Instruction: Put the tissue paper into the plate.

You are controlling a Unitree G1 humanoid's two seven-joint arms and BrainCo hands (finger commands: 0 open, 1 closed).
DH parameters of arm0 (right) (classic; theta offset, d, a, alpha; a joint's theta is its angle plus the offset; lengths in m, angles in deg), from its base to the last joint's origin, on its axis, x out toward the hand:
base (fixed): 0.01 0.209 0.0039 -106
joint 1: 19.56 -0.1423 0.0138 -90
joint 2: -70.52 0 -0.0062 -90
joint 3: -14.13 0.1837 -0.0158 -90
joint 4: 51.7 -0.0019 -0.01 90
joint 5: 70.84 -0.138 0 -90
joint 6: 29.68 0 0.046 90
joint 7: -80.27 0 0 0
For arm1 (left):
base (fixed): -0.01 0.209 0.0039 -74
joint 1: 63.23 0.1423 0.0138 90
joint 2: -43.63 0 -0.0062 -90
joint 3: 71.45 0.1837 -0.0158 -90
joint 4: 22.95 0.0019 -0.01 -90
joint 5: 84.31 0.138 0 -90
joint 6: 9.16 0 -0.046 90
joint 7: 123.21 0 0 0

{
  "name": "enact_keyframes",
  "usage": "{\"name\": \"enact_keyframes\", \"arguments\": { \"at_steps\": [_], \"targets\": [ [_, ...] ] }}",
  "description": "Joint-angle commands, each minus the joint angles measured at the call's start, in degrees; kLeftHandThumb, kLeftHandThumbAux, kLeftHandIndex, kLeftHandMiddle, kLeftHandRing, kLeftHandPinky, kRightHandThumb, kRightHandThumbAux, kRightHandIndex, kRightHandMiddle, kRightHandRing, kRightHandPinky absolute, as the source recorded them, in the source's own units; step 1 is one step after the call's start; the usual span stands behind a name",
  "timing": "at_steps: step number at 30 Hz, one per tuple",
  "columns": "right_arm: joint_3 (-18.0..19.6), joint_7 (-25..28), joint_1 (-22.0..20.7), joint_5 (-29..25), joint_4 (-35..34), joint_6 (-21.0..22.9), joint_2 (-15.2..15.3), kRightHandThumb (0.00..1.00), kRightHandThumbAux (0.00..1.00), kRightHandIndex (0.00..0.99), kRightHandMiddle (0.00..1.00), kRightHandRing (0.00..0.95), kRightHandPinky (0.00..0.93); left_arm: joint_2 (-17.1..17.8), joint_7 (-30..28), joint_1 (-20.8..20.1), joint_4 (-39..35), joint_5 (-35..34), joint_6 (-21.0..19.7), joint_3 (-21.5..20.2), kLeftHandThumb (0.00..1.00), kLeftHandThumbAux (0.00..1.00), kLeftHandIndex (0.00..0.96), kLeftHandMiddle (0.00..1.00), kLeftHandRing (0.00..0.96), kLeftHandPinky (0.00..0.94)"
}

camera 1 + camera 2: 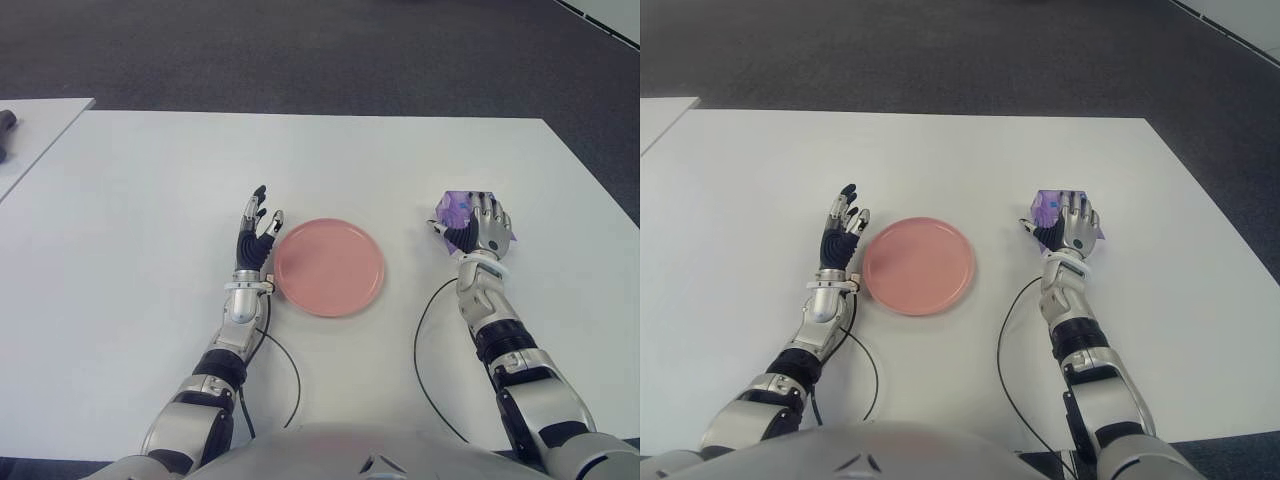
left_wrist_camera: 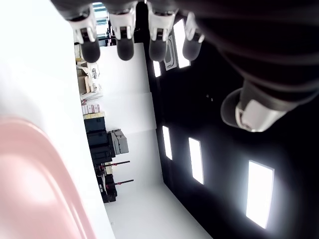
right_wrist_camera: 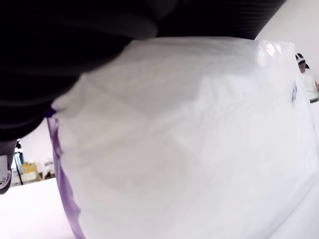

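Observation:
A purple pack of tissue paper (image 1: 455,208) lies on the white table (image 1: 150,250), to the right of a pink plate (image 1: 328,266). My right hand (image 1: 478,230) is on top of the pack with its fingers open over it. In the right wrist view the white and purple pack (image 3: 189,144) fills the picture, pressed against my palm. My left hand (image 1: 256,226) stands just left of the plate's rim, fingers straight and spread, holding nothing. The plate holds nothing.
A second white table (image 1: 35,130) stands at the far left with a dark object (image 1: 6,128) on its edge. Dark carpet (image 1: 320,50) lies beyond the table. Thin black cables (image 1: 285,370) trail from both wrists toward my body.

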Motion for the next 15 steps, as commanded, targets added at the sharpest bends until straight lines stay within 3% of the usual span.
{"name": "enact_keyframes", "arguments": {
  "at_steps": [1,15],
  "targets": [
    [-0.58,1.95,3.25,-1.50,-0.77,1.11,-0.53,0.141,0.403,0.000,0.000,0.000,0.000,0.26,-0.81,5.94,3.09,0.03,-0.87,0.00,0.009,0.475,0.000,0.000,0.000,0.000],
    [-2.43,4.56,7.24,0.17,-5.66,3.23,0.38,0.102,0.380,0.000,0.000,0.000,0.000,0.44,-0.77,6.49,2.29,-0.19,-1.40,-0.05,0.000,0.481,0.000,0.000,0.000,0.000]
  ]
}}
